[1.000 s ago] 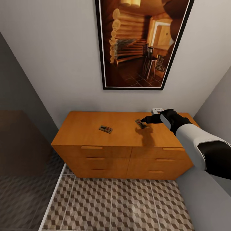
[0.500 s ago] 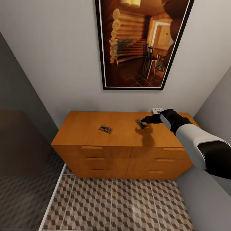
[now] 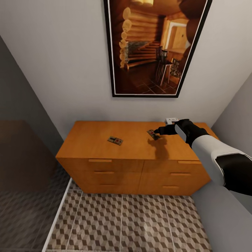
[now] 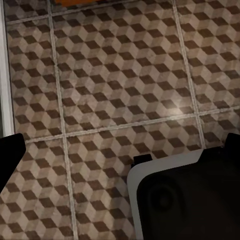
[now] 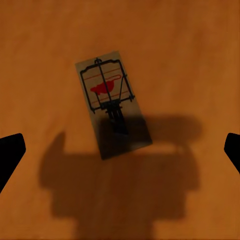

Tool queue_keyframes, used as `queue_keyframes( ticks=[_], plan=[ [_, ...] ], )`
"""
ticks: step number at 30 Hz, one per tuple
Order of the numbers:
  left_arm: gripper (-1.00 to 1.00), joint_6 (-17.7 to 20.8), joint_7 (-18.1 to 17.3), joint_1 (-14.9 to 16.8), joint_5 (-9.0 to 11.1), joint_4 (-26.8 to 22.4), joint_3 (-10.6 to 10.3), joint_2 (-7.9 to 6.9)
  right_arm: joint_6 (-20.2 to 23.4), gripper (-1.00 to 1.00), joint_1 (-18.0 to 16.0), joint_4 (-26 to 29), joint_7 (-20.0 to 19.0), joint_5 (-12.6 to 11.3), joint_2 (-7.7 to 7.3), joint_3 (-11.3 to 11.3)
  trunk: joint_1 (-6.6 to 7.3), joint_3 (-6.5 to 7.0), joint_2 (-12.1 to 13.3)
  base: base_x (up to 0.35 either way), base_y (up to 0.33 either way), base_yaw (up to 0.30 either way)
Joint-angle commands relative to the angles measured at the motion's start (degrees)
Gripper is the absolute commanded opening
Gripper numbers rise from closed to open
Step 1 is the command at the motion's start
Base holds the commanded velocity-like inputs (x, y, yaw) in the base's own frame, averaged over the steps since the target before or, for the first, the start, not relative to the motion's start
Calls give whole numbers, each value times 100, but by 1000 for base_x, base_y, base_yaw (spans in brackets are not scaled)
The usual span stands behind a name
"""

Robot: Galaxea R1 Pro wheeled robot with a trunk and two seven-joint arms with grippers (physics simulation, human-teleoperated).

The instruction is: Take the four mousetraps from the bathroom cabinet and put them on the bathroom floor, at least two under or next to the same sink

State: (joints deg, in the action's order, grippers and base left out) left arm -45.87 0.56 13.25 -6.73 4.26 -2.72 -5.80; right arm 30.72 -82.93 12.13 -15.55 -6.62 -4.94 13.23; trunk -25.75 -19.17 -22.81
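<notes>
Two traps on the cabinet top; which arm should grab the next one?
Right. The open right gripper hovers over the small brown wooden mousetrap on the orange-brown wooden cabinet, fingers spread wide. The left gripper faces the cube-patterned tiled floor.

The room is evenly and rather dimly lit from above, and the right gripper throws a soft dark shadow onto the orange cabinet top, where it half covers one mousetrap. A pale patch of glare sits on the patterned floor tiles. All the pictures look soft and slightly blurred, and the head view stretches toward its edges.
</notes>
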Motion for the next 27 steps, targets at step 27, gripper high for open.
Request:
queue_keyframes(
  ticks=[27],
  plan=[
    [100,-32,6,11,-4,23,-25,0,-65,100,-4,-154,8,-42,-18,48,-3,-68,-11,0,0,0]
  ],
)
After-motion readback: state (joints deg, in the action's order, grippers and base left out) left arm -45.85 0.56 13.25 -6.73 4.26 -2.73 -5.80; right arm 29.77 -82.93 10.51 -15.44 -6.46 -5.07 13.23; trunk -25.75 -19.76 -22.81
